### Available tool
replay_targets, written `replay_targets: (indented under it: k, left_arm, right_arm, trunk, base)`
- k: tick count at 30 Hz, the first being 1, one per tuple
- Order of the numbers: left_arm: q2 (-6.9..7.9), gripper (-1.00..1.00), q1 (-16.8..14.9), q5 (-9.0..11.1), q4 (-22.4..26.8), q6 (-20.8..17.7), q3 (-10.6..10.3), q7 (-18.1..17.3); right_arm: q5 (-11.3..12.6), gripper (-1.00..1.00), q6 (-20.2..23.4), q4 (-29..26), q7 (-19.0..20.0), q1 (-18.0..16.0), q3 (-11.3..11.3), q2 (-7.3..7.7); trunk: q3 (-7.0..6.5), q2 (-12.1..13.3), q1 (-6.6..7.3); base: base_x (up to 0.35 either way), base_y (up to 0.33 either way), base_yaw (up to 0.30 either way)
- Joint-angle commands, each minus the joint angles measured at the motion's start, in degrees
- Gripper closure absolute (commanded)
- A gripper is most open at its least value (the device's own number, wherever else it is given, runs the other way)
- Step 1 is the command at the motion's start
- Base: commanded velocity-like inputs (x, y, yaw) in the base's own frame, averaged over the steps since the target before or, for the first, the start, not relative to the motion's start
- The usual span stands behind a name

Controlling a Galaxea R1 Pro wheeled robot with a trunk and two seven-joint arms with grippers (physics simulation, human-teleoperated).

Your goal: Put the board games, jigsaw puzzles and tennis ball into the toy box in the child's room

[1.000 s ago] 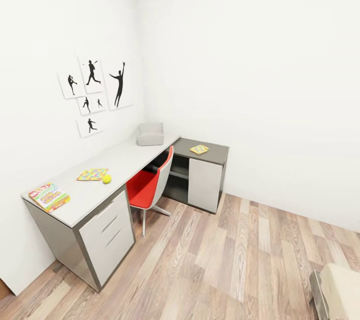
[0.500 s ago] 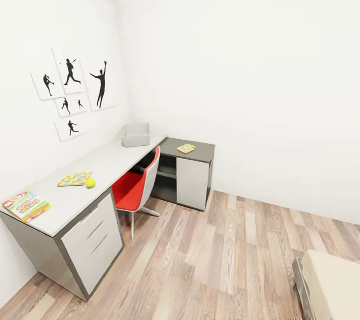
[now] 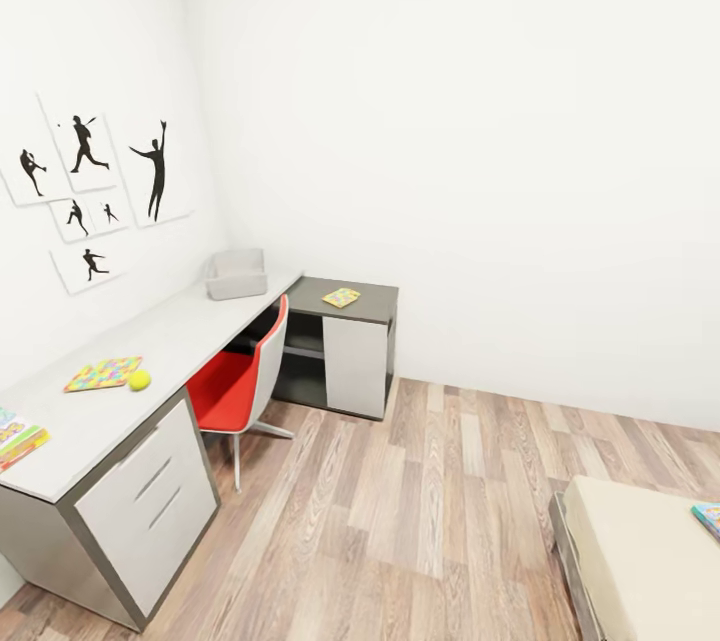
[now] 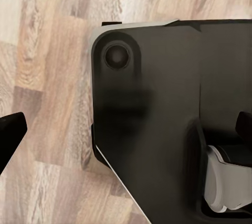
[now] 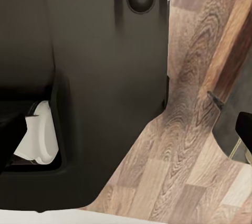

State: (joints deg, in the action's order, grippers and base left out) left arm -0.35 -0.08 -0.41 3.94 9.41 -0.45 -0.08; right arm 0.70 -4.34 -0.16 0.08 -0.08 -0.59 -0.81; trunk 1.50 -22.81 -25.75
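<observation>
On the long light desk [image 3: 190, 341] by the left wall, the grey toy box [image 3: 237, 275] stands at the far end. A colourful jigsaw puzzle [image 3: 103, 373] lies nearer, with the yellow tennis ball [image 3: 139, 380] touching its right side. A board game [image 3: 15, 437] is cut off by the picture's left edge. Another flat colourful box [image 3: 341, 297] lies on the dark corner desk [image 3: 365, 296]. One board game [image 3: 708, 518] shows on the bed [image 3: 640, 561] at lower right. My left gripper [image 4: 127, 129] and right gripper [image 5: 126, 129] hang open over my dark base and the wood floor, holding nothing.
A red and white chair [image 3: 240, 383] is tucked under the desk. Drawers [image 3: 150, 496] close off the desk's near end. Wood floor [image 3: 430, 511] stretches between desk and bed. Sports silhouettes [image 3: 90, 181] hang on the left wall.
The head view has swung to the right, so the desk has slid leftwards in the picture and more of the bed, with a board game on it, has come into view. The toys lie where they were.
</observation>
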Motion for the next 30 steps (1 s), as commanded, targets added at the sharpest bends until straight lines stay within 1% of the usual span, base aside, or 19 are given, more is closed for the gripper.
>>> replay_targets:
  k: [1, 15, 18, 22, 24, 25, 26, 27, 28, 29, 30]
  left_arm:
    - [0.0, -1.0, 0.0, 0.0, 0.0, 0.2, 0.0, 0.0]
    - [0.09, -1.0, 0.0, 0.0, 0.3, 0.2, 0.3, 0.0]
    - [0.34, -1.0, -0.1, 0.0, 1.8, 0.0, 0.3, -0.2]
    - [0.66, -1.0, -0.2, 0.0, 4.8, -0.9, 0.6, -0.4]
    - [0.72, -1.0, -0.6, 0.1, 6.2, -2.7, 0.6, -0.4]
    - [0.85, -1.0, -1.2, 0.1, 7.2, -4.9, 0.6, -0.4]
    - [1.15, -1.0, -2.2, 0.2, 8.3, -7.9, 0.6, -0.5]
    - [1.39, -1.0, -2.7, 0.3, 8.9, -9.6, 0.6, -0.5]
    - [1.99, -1.0, -4.1, 0.4, 10.2, -13.4, 0.7, -0.6]
    - [2.31, -1.0, -4.9, 0.5, 10.9, -15.5, 0.8, -0.7]
    - [2.96, -1.0, -6.5, 0.6, 12.5, -19.7, 0.9, -1.1]
  right_arm:
    - [0.1, -1.0, -0.2, 0.0, 0.0, 0.0, 0.0, -0.03]
    - [-0.1, -1.0, -0.2, 0.0, 0.0, 0.0, 0.1, -0.01]
    - [-0.3, -1.0, -0.2, 0.0, 0.0, 0.0, 0.3, -0.1]
    - [-0.1, -1.0, 0.3, -0.4, 0.2, -0.1, -0.1, -0.41]
    - [0.0, -1.0, 0.9, -1.5, 0.4, -0.9, -0.1, -0.2]
    - [0.1, -1.0, 1.7, -2.5, 0.5, -2.1, -0.1, -0.09]
    - [0.1, -1.0, 3.2, -3.4, 0.5, -3.5, -0.2, -0.07]
    - [0.1, -1.0, 4.2, -3.8, 0.5, -4.2, -0.2, -0.1]
    - [0.1, -1.0, 6.5, -4.5, 0.4, -5.7, -0.2, -0.09]
    - [0.1, -1.0, 7.6, -5.0, 0.4, -6.4, -0.2, -0.05]
    - [0.1, -1.0, 9.9, -6.1, 0.3, -8.1, -0.2, -0.02]
  trunk:
    - [0.11, -0.1, -0.03]
    - [0.11, -0.1, -0.03]
    - [0.11, -0.1, -0.03]
    - [0.11, -0.1, -0.03]
    - [0.11, -0.1, -0.03]
    - [0.11, -0.1, -0.03]
    - [0.11, -0.1, -0.03]
    - [0.11, -0.1, -0.03]
    - [0.11, -0.1, -0.03]
    - [0.11, -0.1, -0.03]
    - [0.11, -0.1, -0.03]
  base:
    - [0.0, 0.0, -0.045]
    - [0.0, 0.0, -0.007]
    - [0.0, 0.0, 0.0]
    - [0.0, 0.0, 0.0]
    - [0.0, 0.0, 0.0]
    - [0.0, 0.0, 0.0]
    - [0.0, 0.0, 0.0]
    - [0.0, 0.0, 0.0]
    - [0.0, 0.0, 0.0]
    - [0.0, 0.0, 0.0]
    - [0.0, 0.0, 0.0]
